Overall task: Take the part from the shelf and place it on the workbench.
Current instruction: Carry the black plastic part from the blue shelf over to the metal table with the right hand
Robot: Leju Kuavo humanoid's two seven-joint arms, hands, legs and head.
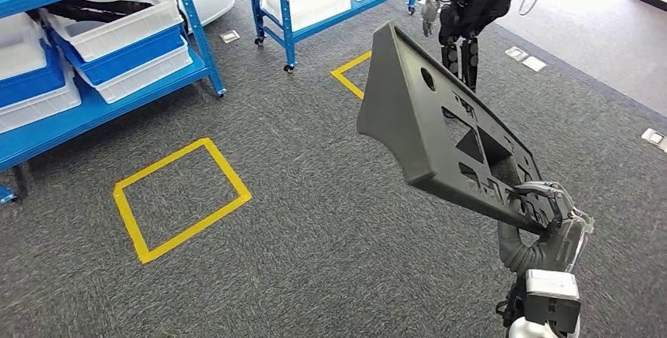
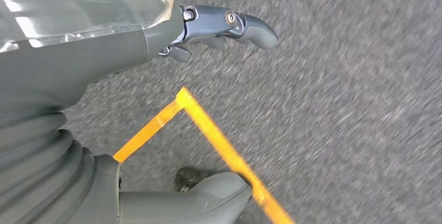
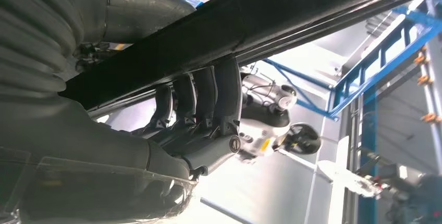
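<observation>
A long dark grey plastic part [image 1: 440, 130] with cut-outs juts up and away over the carpet in the head view. My right hand [image 1: 543, 208] grips its near end at the lower right. In the right wrist view the fingers [image 3: 200, 101] wrap around the part's dark edge [image 3: 260, 23]. My left hand [image 2: 172, 41] hangs over the grey carpet, its fingers [image 2: 234, 26] apart and holding nothing.
Blue shelves [image 1: 102, 47] with white and blue bins stand at the far left, and another blue rack [image 1: 315, 0] at the far centre. Yellow tape squares [image 1: 181, 196] mark the carpet. Another robot [image 1: 472, 0] stands at the far right.
</observation>
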